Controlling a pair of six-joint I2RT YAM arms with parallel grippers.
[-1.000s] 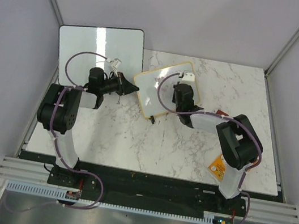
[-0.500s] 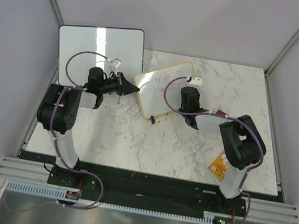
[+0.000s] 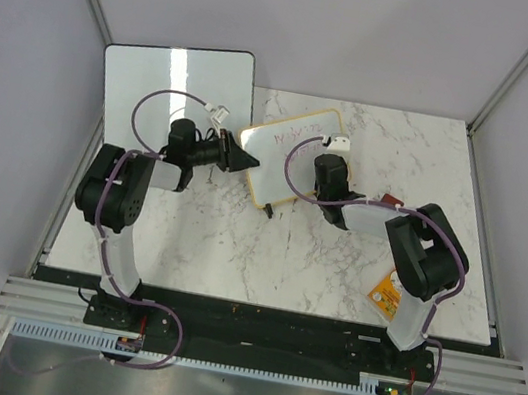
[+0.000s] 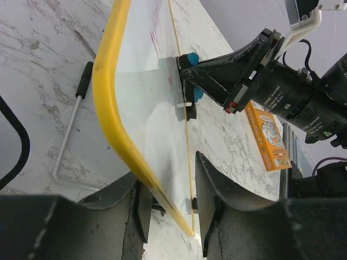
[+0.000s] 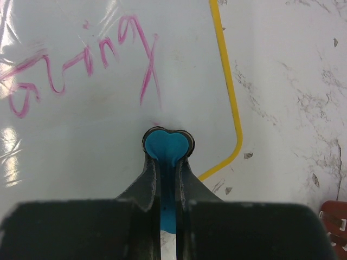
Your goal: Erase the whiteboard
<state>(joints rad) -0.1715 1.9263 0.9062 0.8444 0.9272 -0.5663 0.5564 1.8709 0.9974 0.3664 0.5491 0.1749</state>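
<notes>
The whiteboard [image 3: 294, 167] has a yellow frame and pink writing [image 3: 290, 133] and lies at an angle at the table's back middle. My left gripper [image 3: 249, 162] straddles its left edge. In the left wrist view its jaws [image 4: 167, 174] stand on either side of the yellow frame [image 4: 111, 116], closing on it. My right gripper [image 3: 326, 170] is shut on a blue heart-shaped eraser [image 5: 167, 145]. The eraser presses on the board face just below the pink writing [image 5: 81, 65]. The eraser also shows in the left wrist view [image 4: 191, 58].
A larger blank glossy board [image 3: 175, 91] lies at the back left, touching the whiteboard's corner. An orange packet [image 3: 385, 294] lies by the right arm's base. A dark red object [image 3: 388, 200] sits just behind the right forearm. A thin metal stand leg [image 4: 68, 141] lies behind the whiteboard.
My left gripper has moved slightly right at the whiteboard's left edge and is now closing on it. The right gripper with the eraser has shifted slightly over the board's right part.
</notes>
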